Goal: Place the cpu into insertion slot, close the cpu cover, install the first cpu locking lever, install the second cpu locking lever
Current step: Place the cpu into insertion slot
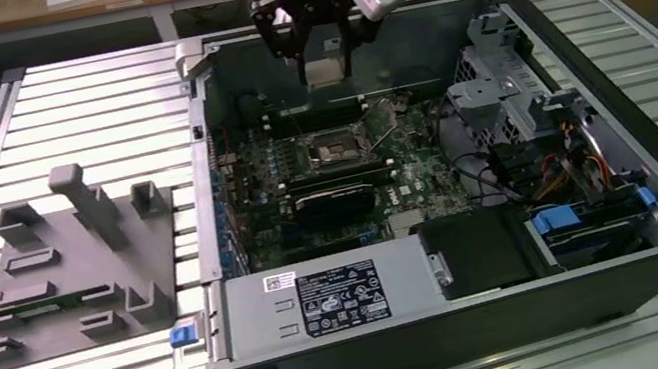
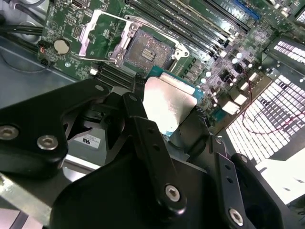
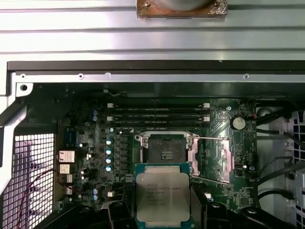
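Observation:
The cpu (image 3: 162, 193) is a flat square chip with a silvery top, and my gripper (image 3: 162, 212) is shut on it by two opposite edges. In the second wrist view the cpu (image 2: 169, 105) shines between the black fingers (image 2: 143, 129). The insertion slot (image 3: 166, 150) lies open on the green board, a short way beyond the chip and below it. Its cpu cover (image 2: 84, 42) is flipped back beside the insertion slot (image 2: 147, 50), and thin wire levers (image 3: 212, 139) are swung out. In the exterior view the gripper (image 1: 327, 68) hangs in front of the case's far wall, above the slot (image 1: 334, 150).
Long memory slots (image 3: 157, 114) run beside the socket. A black card (image 1: 336, 206), a power supply (image 1: 322, 302), a drive cage (image 1: 497, 99) and cables (image 1: 570, 167) fill the case. A grey fixture block (image 1: 71, 260) stands on the slatted table at the exterior view's left.

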Controlling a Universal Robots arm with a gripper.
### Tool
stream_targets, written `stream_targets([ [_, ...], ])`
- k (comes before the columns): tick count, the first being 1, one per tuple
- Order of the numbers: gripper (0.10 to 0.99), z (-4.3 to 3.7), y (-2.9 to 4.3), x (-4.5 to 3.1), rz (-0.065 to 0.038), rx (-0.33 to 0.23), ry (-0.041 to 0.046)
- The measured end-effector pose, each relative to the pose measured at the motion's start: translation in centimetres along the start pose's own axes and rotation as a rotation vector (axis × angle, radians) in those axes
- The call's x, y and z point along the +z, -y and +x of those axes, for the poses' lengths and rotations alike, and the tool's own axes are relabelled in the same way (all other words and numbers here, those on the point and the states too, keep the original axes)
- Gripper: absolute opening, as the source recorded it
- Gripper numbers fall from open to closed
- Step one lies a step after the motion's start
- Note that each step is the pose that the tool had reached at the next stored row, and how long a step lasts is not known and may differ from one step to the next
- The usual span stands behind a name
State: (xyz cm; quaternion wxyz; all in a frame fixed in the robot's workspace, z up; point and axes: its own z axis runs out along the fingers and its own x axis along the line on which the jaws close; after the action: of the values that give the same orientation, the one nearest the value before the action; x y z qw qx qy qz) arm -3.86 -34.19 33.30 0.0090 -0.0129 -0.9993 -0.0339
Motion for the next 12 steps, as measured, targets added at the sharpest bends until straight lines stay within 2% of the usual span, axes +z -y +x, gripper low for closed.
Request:
stream_targets([
  [12,0.541,-0.04,0.11,1.90,0.010,0.000,0.0003],
])
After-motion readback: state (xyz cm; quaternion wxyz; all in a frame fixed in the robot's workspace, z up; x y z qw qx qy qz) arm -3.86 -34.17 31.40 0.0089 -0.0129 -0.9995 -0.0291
